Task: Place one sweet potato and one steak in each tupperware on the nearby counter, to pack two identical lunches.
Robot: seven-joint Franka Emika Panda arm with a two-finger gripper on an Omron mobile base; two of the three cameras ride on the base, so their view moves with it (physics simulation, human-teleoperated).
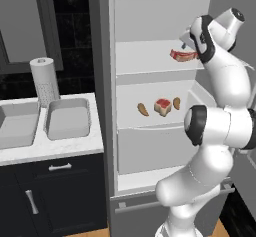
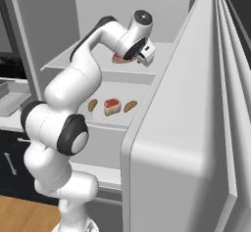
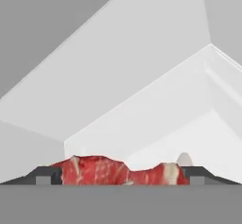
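Two dark fingertips (image 3: 47, 175) stand spread wide in the hand view, one at each end of the steak (image 3: 120, 171), which fills the gap between them; the gripper (image 3: 120, 178) is released and not yet clamped on the meat. Whether the pads already touch its ends cannot be told. To do this grasp well, I judge the fingers should sit low enough to catch the slab's sides, not its uneven top edge, and close squarely, since raw meat is soft and may squash or slip; then lift straight up before drawing back out of the fridge (image 1: 107, 81).

This steak lies on the upper shelf (image 1: 145, 63), at about 2 o'clock in the left base view. On the shelf below sit the second steak (image 1: 163, 106) with one sweet potato (image 1: 143, 109) at its 9 o'clock and another sweet potato (image 1: 176, 103) at its 3 o'clock, each near it but apart. Both tubs (image 1: 68, 117) wait on the counter (image 1: 60, 148) at 9 o'clock of the fridge, with nothing seen inside them, beside a paper towel roll (image 1: 44, 78).

From the hand outward, the wrist reaches into the upper compartment and hides most of the fingers in both base views; the forearm slopes down and back to a bent elbow level with the lower shelf, and the rest of the arm (image 1: 210, 131) curves down to the base in front of the open fridge door (image 2: 196, 128).
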